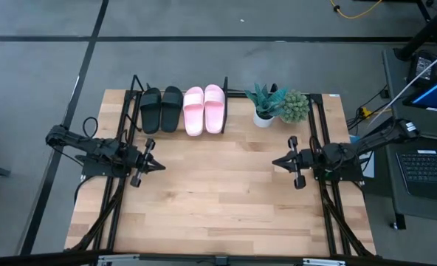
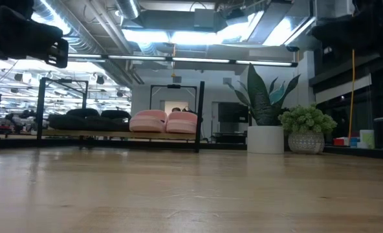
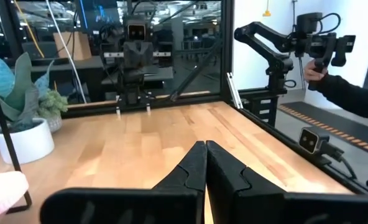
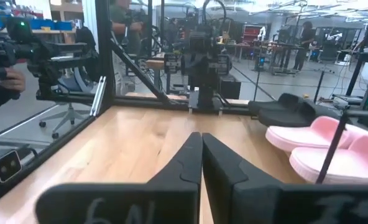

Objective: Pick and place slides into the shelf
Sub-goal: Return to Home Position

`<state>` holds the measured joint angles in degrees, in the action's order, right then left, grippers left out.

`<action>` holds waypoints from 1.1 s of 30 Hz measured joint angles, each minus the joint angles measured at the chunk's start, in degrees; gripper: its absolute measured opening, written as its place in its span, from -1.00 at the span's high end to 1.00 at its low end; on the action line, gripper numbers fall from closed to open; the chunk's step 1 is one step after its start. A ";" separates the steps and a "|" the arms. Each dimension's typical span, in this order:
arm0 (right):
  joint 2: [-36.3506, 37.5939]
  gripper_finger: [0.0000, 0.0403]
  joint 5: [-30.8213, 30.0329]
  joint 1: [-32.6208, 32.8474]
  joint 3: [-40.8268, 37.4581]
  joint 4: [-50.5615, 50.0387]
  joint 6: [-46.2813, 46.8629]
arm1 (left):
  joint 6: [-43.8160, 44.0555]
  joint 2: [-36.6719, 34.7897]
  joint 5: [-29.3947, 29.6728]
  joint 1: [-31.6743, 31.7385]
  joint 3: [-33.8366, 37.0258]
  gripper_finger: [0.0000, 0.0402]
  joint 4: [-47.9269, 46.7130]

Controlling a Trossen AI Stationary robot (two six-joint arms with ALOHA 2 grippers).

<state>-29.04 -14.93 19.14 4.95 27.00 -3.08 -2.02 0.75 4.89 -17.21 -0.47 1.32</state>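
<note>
The left gripper [image 1: 162,166] and right gripper [image 1: 274,162] are seen shut, empty, tip facing tip. Beyond the right gripper, potted plants [image 1: 277,106] could be clipped by a wide swing. Farther, black slides [image 1: 162,109] and pink slides [image 1: 204,109] are seated in the shelf [image 2: 200,116]. Marks [image 4: 100,208] resembling "6N" are made out.

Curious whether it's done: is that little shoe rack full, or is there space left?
Full. Two black slides and two pink slides sit side by side, spanning the shelf from end frame to end frame.
</note>
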 joint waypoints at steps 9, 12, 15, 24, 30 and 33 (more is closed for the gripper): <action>2.54 0.96 -0.01 0.00 -4.59 1.84 0.05 | -5.06 0.02 0.09 0.00 0.00 1.00 0.00; 2.30 0.94 0.00 0.00 -4.59 1.12 0.03 | -5.04 0.02 0.09 0.00 0.00 1.00 0.00; 2.21 0.90 -0.54 0.00 -4.59 1.88 -0.37 | -4.64 0.02 0.10 0.00 0.00 1.00 0.00; 2.19 0.88 -4.46 0.00 -4.58 1.35 5.88 | -4.64 0.02 0.11 0.00 0.00 1.00 0.02; 2.19 0.89 -4.45 0.00 -4.59 1.34 5.78 | -4.64 0.02 0.13 0.00 0.00 1.00 0.02; 2.19 0.90 -4.47 0.00 -4.57 1.37 5.33 | -4.64 0.02 0.13 0.00 0.00 1.00 0.02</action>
<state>-26.85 -19.40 19.14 0.38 28.37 2.25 -6.66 0.78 5.02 -17.21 -0.47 1.34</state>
